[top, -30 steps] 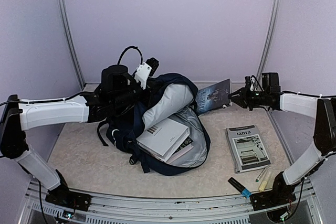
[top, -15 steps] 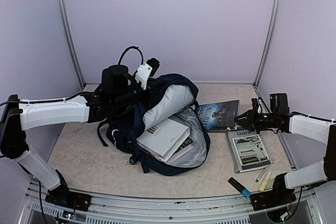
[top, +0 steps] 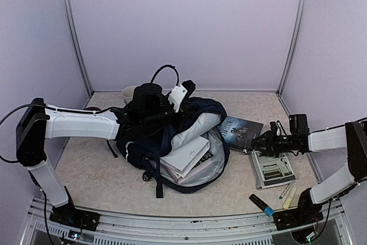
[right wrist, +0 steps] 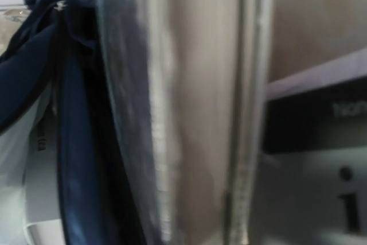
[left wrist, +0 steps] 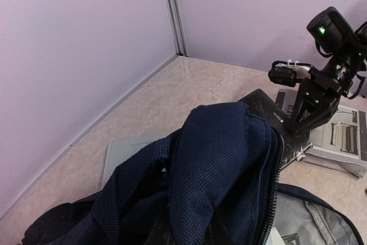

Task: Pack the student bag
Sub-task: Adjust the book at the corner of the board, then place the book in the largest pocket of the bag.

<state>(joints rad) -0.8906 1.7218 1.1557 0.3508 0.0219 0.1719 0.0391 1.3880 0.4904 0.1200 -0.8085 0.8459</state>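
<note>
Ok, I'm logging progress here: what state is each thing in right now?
student bag: unzipped, open, white books inside
left tool: shut on the bag's top edge
dark book: closed, lying beside bag
right tool: at dark book's edge, grip unclear
grey book: closed, flat

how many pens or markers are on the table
3, all near the right arm's base: a black marker with a blue end, a thin pale pen, a yellow highlighter beside it. Others may hide behind the bag.

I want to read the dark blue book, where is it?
In the top view, the dark blue book lies on the right side, between the student bag and the grey book.
</note>
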